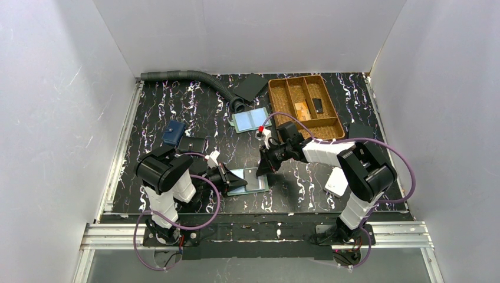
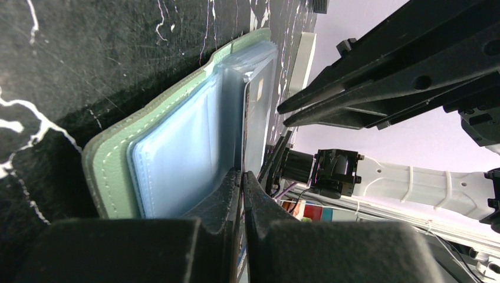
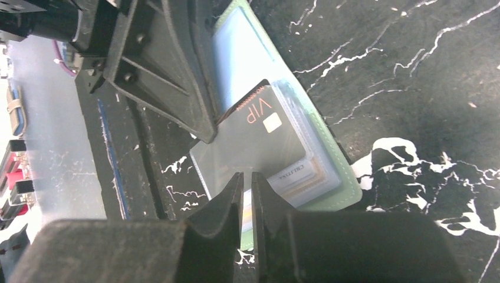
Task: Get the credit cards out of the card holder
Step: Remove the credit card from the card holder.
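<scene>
While left hand (image 2: 241, 177) seemingly pinches card holder (image 2: 101, 158), credit cards (image 3: 259, 132) show.

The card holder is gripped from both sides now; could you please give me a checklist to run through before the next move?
1. Card holder lying open on the table: ok.
2. Left gripper shut on the holder: ok.
3. Right gripper gripping a card, not only the holder: cannot tell.
4. Black VIP card fully out of the holder: not ok.
5. Second holder apart from the working one: ok.
</scene>
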